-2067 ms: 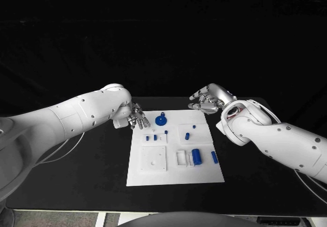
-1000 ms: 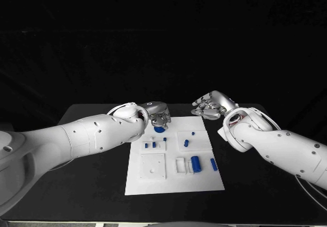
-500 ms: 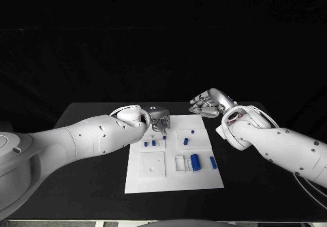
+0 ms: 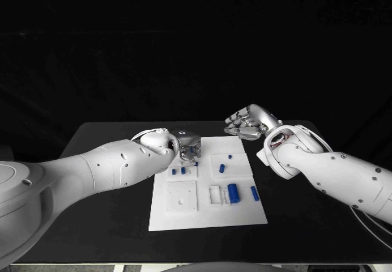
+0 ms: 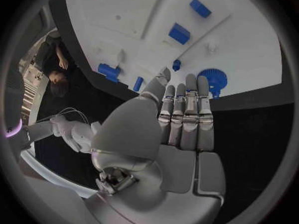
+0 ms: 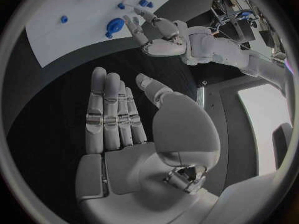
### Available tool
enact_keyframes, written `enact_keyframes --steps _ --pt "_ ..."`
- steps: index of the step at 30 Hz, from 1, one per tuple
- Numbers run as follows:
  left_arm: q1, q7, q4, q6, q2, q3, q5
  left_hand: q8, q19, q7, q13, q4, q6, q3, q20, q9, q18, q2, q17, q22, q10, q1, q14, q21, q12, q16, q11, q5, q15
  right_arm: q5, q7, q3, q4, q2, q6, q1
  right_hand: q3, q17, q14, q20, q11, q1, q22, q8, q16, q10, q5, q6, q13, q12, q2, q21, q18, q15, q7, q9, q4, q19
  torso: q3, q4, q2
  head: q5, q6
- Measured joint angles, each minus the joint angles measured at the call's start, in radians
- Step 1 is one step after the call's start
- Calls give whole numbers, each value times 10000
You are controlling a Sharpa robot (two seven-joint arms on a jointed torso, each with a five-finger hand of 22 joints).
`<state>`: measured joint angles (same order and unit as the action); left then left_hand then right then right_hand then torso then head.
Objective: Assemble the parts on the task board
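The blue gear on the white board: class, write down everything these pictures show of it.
The blue gear is a round, toothed wheel, plastic by its look, with a raised hub at its middle. It lies flat on the white board, near the board's far edge, on the side toward the left arm. In the left wrist view the fingertips of the left hand reach its rim, but contact cannot be told. The right wrist view shows it from farther off, with the left hand's spread fingers just to the right of it.

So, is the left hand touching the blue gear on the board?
Apart. The right wrist view shows the left hand with a gap between its fingertips and the blue gear.
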<state>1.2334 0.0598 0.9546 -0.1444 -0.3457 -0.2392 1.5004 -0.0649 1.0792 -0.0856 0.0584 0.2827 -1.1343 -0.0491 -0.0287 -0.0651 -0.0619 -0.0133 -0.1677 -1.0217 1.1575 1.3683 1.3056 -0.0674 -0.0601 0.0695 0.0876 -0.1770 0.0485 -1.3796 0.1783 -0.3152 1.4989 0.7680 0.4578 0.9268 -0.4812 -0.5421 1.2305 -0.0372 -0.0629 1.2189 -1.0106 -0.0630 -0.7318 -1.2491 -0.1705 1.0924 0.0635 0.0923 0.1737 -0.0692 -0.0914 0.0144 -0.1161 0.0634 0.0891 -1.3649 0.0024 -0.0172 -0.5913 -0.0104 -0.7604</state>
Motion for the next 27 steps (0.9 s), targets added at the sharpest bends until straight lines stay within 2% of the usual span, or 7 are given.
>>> enact_keyframes --steps 6,14,20,25,27 --pt "-79 59 -192 24 72 0 43 0 0 44 0 5 44 -76 0 0 1 -39 -18 -464 56 39 0 0 0 0 -55 -38 0 6 -2 2 66 11 24 1 -28 19 0 0 0 -2 0 0 0 1 0 0 1 -44 3 0 1 0 1 0 28 0 -3 9 -35 -35 5" --pt "-210 172 -448 -28 212 4 44 0 -6 -12 1 -9 157 -282 6 17 0 -145 -91 -1248 92 145 128 -78 0 0 -92 -76 -128 11 -3 1 150 18 62 7 -63 58 -34 36 -34 -40 -1 0 -61 36 0 0 1 -87 41 0 0 -35 1 0 -8 -38 -3 26 -65 -74 27" --pt "-309 258 -713 -207 328 6 27 0 -34 -17 -8 4 271 -474 117 16 2 -197 -182 -2033 14 197 345 -232 0 0 -94 -116 -235 12 -4 -1 211 22 95 18 -63 74 -34 36 -35 -40 -1 0 -61 36 0 0 2 -87 41 0 0 -35 2 0 -8 -37 -1 43 -83 -100 29" --pt "-339 304 -858 -297 389 7 14 0 -20 -17 -7 -21 271 -573 130 16 2 -197 -245 -2367 14 197 381 -165 0 0 -93 -115 -200 13 -4 -1 237 22 109 22 -63 73 -33 35 -34 -40 -1 0 -60 36 0 0 2 -87 41 0 0 -35 2 0 -8 -37 12 62 -114 -115 39" --pt "-348 316 -905 -300 412 8 10 0 34 -17 -7 -21 271 -573 183 16 -150 -197 -291 -2511 40 197 436 -165 0 0 -118 -115 -256 14 -4 -1 243 22 114 22 -63 73 -33 35 -34 -40 -1 0 -60 36 0 1 2 -87 41 0 0 -35 2 0 -8 -37 16 63 -121 -127 39"
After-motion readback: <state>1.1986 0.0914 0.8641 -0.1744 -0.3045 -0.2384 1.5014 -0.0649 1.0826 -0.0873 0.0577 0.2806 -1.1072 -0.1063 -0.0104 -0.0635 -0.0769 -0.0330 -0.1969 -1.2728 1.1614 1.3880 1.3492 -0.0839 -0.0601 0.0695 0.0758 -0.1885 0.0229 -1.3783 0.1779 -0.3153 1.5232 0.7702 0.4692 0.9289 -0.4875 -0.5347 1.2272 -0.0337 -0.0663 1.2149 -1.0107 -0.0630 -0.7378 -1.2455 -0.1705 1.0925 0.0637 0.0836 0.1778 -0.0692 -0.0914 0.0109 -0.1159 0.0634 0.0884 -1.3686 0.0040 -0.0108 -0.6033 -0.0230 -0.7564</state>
